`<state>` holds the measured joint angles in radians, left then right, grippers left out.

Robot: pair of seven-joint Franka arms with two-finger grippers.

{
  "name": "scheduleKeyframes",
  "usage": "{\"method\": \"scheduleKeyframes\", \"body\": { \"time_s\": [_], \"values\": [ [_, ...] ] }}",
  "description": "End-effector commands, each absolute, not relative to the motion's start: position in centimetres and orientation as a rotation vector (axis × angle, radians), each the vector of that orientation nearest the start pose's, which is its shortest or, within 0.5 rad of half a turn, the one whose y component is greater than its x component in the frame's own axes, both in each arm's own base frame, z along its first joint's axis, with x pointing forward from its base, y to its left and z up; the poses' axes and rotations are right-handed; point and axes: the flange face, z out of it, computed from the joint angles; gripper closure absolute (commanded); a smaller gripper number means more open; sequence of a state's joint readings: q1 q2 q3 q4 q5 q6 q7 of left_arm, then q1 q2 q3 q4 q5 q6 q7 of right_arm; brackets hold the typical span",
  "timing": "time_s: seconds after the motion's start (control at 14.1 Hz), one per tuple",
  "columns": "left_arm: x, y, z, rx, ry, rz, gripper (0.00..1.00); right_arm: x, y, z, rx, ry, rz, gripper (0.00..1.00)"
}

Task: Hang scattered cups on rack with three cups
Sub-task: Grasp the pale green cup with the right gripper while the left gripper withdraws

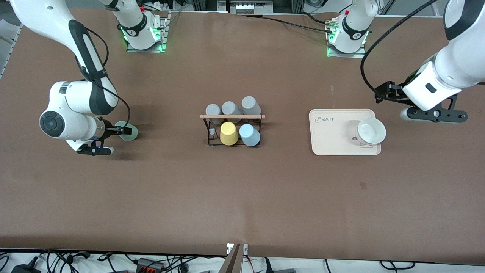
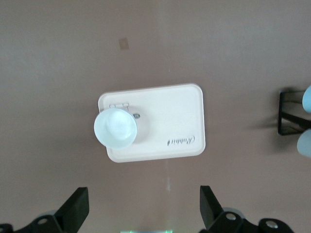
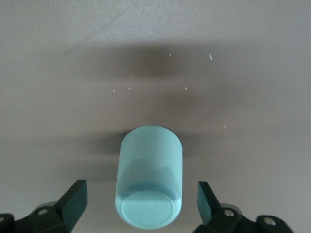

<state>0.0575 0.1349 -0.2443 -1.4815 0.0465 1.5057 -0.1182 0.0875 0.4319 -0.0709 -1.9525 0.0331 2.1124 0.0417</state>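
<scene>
The pale mint green cup [image 1: 132,135] sits on the table toward the right arm's end, apart from the rack. In the right wrist view the mint cup [image 3: 150,165] shows its closed base. My right gripper [image 1: 127,131] is at this cup, open, its fingers [image 3: 73,199] on either side of the base end and apart from it. The black wire rack [image 1: 232,116] stands mid-table. It carries the light blue cup [image 1: 250,135], a yellow cup [image 1: 229,133] and three grey cups [image 1: 231,108]. My left gripper [image 1: 434,113] is open and empty over the table beside the tray.
A cream tray [image 1: 333,140] with a white bowl [image 1: 371,131] on it lies toward the left arm's end; the tray [image 2: 170,121] and the bowl [image 2: 115,127] show in the left wrist view, with the rack's edge [image 2: 286,114].
</scene>
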Motion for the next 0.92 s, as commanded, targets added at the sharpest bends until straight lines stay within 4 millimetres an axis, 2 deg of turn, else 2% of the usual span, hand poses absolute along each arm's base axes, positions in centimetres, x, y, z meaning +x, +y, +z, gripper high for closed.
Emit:
{"method": "scheduleKeyframes", "body": {
  "time_s": [0.0, 0.07, 0.14, 0.21, 0.28, 0.43, 0.57, 0.85],
  "values": [
    [54.4, -8.4, 57.0, -3.106, 0.171, 0.004, 0.0, 58.3, 1.2, 22.9, -3.114, 0.104, 0.426, 0.0],
    [54.2, -8.0, 57.1, -3.109, 0.275, -0.015, 0.0, 58.0, 1.2, 22.7, -3.113, 0.104, 0.431, 0.0],
    [54.4, -7.4, 57.3, -3.119, 0.284, -0.024, 0.0, 57.9, 1.2, 22.8, -3.115, 0.101, 0.421, 0.0],
    [54.5, -6.8, 57.3, -3.165, 0.247, -0.022, 0.0, 57.8, 1.0, 23.0, -3.115, 0.106, 0.416, 0.0],
    [54.6, -4.7, 58.2, -3.22, 0.169, -0.05, 0.0, 57.6, 1.0, 23.1, -3.114, 0.106, 0.416, 0.0],
    [55.0, -3.3, 59.2, -3.234, 0.119, -0.079, 0.0, 56.8, 1.2, 23.3, -3.117, 0.101, 0.388, 0.0],
    [54.7, -3.6, 59.9, -3.218, 0.106, -0.013, 0.0, 55.9, 1.1, 22.6, -3.121, 0.103, 0.347, 0.0],
    [55.0, -4.0, 60.2, -3.212, 0.076, 0.006, 0.0, 55.1, 1.0, 22.9, -3.119, 0.106, 0.352, 0.0]
  ]
}}
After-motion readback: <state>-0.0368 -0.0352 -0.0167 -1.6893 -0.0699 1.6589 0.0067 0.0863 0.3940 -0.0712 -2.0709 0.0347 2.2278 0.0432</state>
